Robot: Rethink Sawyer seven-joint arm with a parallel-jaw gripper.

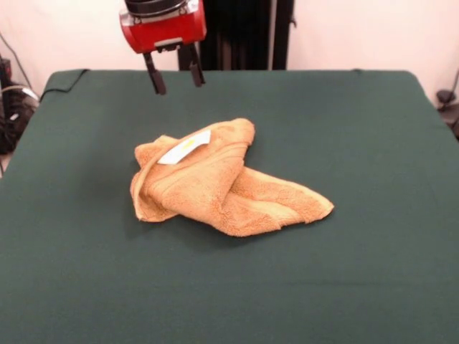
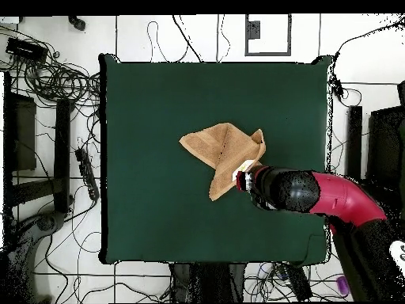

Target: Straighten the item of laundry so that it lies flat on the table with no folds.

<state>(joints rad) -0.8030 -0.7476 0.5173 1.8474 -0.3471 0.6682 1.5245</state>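
Surroundings. Tangled black cables (image 2: 55,79) lie across the pale tiled floor (image 2: 158,39) off one side. A long black power strip (image 2: 85,170) rests alongside. A grey-framed rectangular panel (image 2: 267,35) sits beyond another side. Further black cables (image 2: 277,277) trail opposite.

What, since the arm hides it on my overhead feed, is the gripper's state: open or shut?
Observer: Open. The front view shows the gripper with its two fingers spread apart, holding nothing.
Operator: Is it touching the towel?
Observer: No. It hangs above the towel and the table, with clear space under its tips.
Operator: Does the towel lie flat?
Observer: No. From the front it is humped, with a thick fold rolled across it and the white label on top.
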